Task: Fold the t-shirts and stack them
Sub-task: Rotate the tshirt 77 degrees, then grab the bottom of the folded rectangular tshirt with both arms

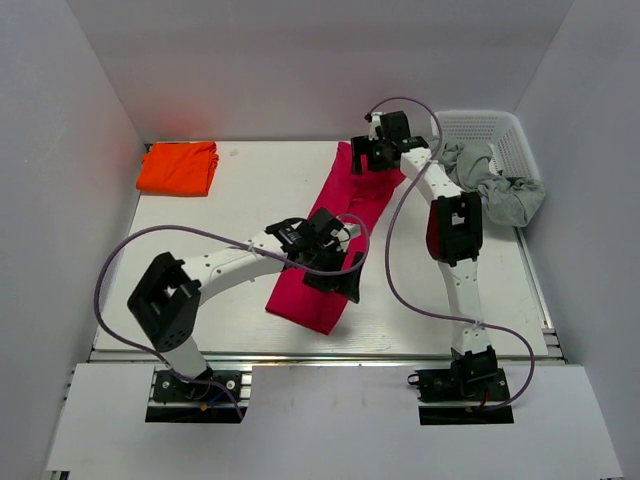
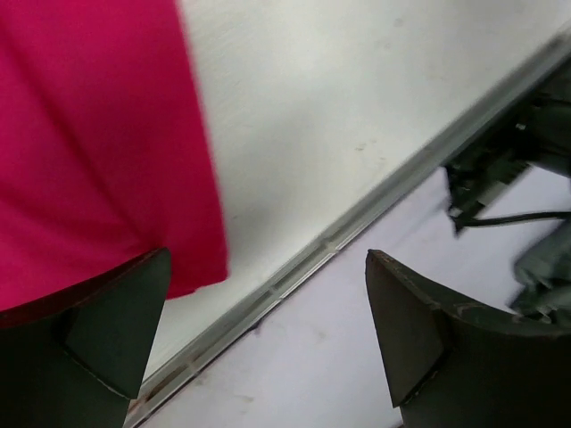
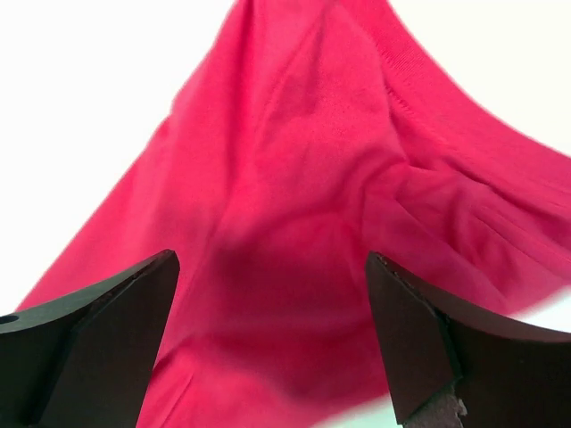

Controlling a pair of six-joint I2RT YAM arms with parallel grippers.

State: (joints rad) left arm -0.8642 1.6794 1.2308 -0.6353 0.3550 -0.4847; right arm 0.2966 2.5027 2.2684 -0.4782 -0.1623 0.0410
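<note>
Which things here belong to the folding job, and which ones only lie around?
For the job: magenta-red t-shirt, stretched out in the middle; orange t-shirt, folded, far left corner.
Lying about: white basket, far right; grey cloth spilling over its edge.

You have the plain magenta-red t-shirt (image 3: 294,205) under the black right gripper (image 3: 269,267), white table (image 2: 339,116) ahead of the black left gripper (image 2: 268,259), the plain bright orange t-shirt (image 1: 178,167) well to that gripper's left, and grey cloth (image 1: 500,195) in a white lattice basket (image 1: 490,118) right of the right gripper.
</note>
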